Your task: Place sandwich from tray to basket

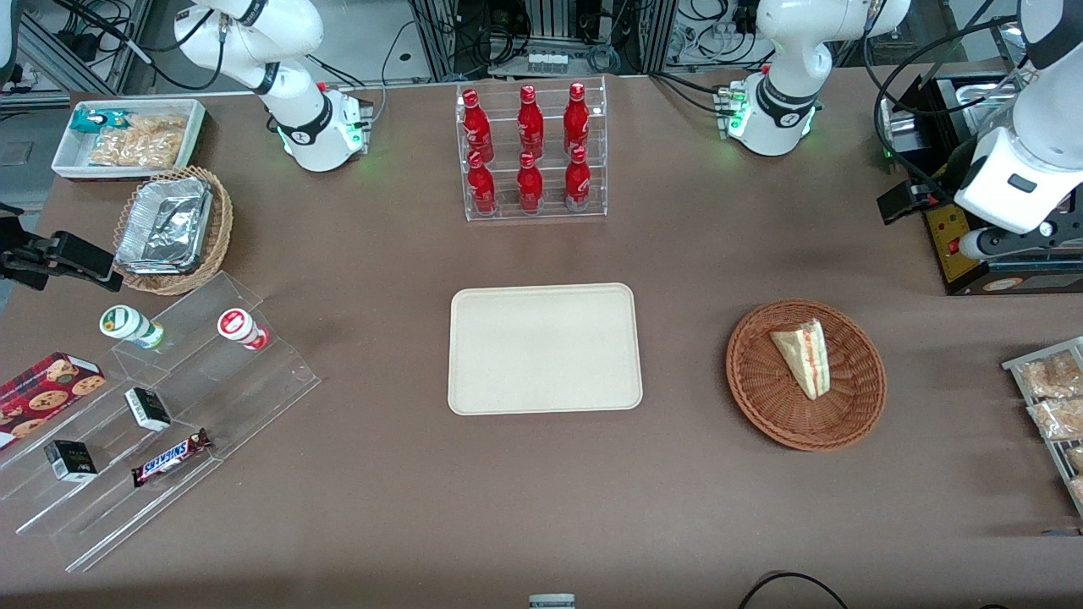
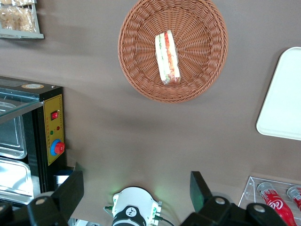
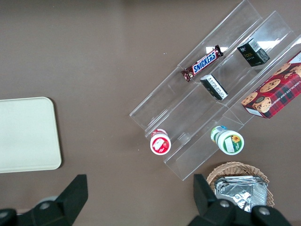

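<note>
My gripper [image 1: 908, 198] hangs high over the table at the working arm's end, near the oven, nearer the arm bases than the brown wicker basket [image 1: 859, 397]. In the left wrist view the gripper [image 2: 137, 190] is open, its fingers wide apart with nothing between them. The wrapped sandwich wedge [image 1: 805, 357] lies inside that round basket, on its woven bottom, apart from the gripper. The left wrist view also shows most of the basket [image 2: 136, 70], and the sandwich [image 2: 167, 57] in full. The cream tray [image 1: 546, 348] beside the basket holds nothing.
The black oven [image 1: 1015, 282] stands at the working arm's end, with a rack of bagged bread [image 1: 1058, 416] nearer the front camera. A clear bin [image 1: 533, 216] holds red bottles. Toward the parked arm's end are a stepped clear shelf [image 1: 228, 397] and a foil-filled basket [image 1: 222, 224].
</note>
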You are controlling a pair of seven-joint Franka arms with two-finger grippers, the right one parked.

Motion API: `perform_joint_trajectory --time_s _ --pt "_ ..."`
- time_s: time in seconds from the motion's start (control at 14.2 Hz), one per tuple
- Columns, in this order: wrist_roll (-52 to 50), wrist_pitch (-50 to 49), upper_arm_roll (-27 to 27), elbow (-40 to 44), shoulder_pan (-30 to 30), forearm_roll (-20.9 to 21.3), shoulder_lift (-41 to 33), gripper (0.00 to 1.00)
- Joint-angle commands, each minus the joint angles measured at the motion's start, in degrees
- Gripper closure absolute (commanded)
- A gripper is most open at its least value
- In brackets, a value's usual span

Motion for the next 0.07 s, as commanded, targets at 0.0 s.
perform_joint_trajectory --time_s 0.0 --pt "1.01 -0.58 -0.22 0.19 0.26 -0.96 -0.04 0.00"
